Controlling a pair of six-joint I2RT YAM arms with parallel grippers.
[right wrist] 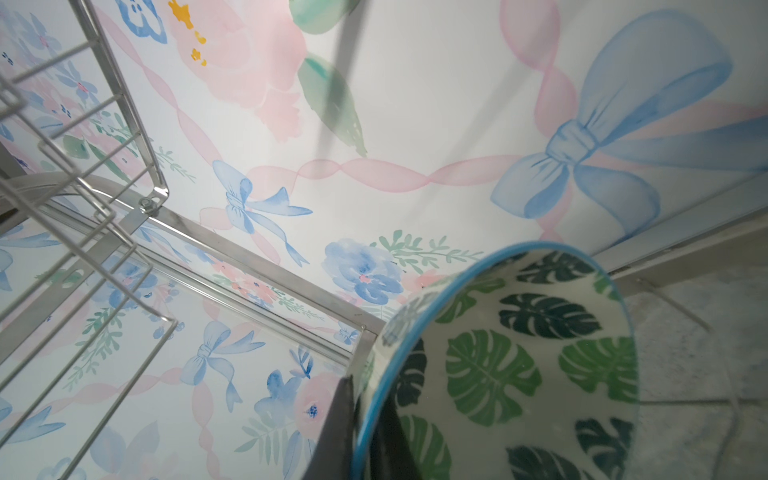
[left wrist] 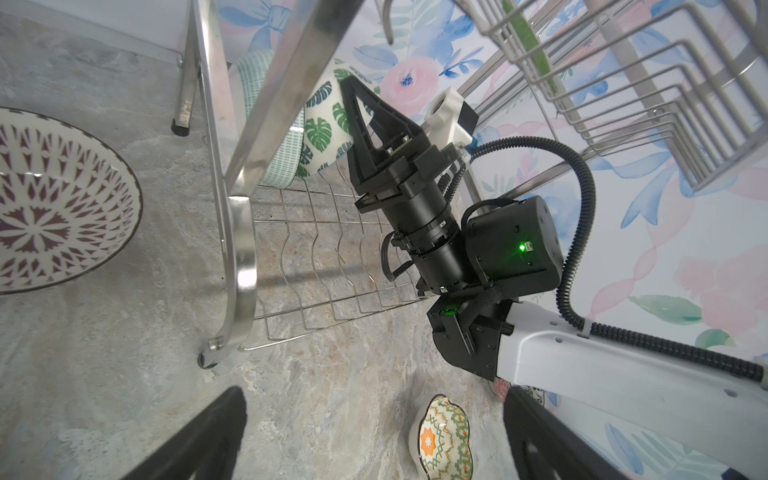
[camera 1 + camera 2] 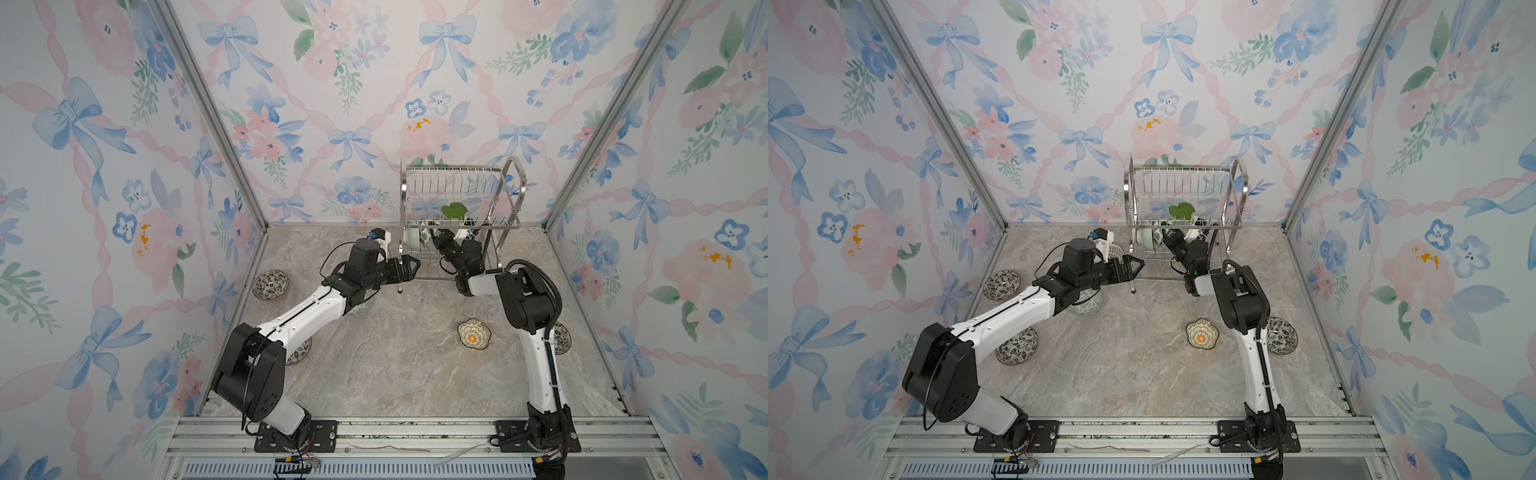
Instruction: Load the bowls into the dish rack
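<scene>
The table [image 3: 395,374] has the dish rack [image 3: 453,168] parked at the back, and all the action is in its lower tier. The right arm reaches in from the front. The right claw [image 2: 353,89] is clamped on the rim of the leaf bowl [image 2: 324,124], holding it up on edge over the wire dividers. Can't tell if it's resting on them yet.

The bowl sits straight off the claw tips, and the right wrist view looks right into its inside. Just beside it stands the mint bowl [image 2: 266,124], already on edge in the same tier. No idea if the two touch.

My guess is the next bit is settling the leaf bowl into the slot next to it. The tight spots would be the mint bowl on one side and the upper tier overhead.

The left claw [image 3: 411,266] hangs wide open and empty just outside the rack's front left leg, so it's clear of all that. On the table there's the brown lattice bowl [image 2: 50,199] near that claw, the scalloped bowl [image 3: 473,336] mid-table and a dark floral bowl [image 3: 270,284] off to the left.
</scene>
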